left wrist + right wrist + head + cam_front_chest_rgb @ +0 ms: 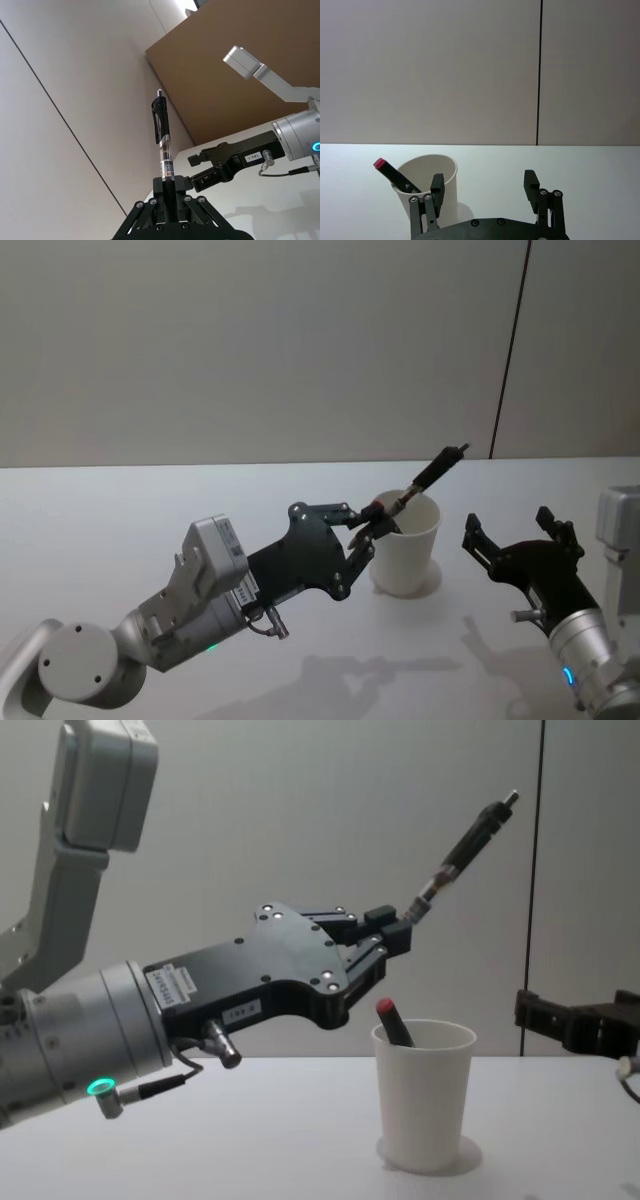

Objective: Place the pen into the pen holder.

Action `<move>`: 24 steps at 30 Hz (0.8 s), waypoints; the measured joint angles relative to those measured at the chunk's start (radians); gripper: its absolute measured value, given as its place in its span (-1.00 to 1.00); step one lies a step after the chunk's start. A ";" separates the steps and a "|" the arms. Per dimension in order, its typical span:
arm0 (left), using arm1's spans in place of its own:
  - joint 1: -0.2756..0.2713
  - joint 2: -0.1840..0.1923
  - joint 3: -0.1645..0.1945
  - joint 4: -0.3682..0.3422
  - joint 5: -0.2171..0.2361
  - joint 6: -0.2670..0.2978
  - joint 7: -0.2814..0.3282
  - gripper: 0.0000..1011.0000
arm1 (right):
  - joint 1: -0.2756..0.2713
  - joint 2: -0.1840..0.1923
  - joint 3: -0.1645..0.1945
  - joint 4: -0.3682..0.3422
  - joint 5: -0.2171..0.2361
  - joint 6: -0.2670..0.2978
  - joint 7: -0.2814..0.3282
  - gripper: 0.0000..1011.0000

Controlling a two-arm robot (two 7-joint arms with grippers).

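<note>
Pen [463, 850] pinched by left gripper [398, 933], tilted, seemingly above pen holder [424, 1100]

We find the pen [465, 845], black with a clear lower barrel, clamped at its lower end in the left gripper [400, 933]. It tilts upward, clip end uppermost, above the cup [422, 1095]. The white paper cup stands upright on the table [200, 1140] and holds a red-capped marker [392, 1020] leaning on its rim.
</note>
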 joint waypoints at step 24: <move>-0.011 -0.004 0.003 0.017 0.009 -0.017 -0.030 -0.73 | -0.035 0.061 0.023 -0.039 0.070 -0.025 0.231 0.98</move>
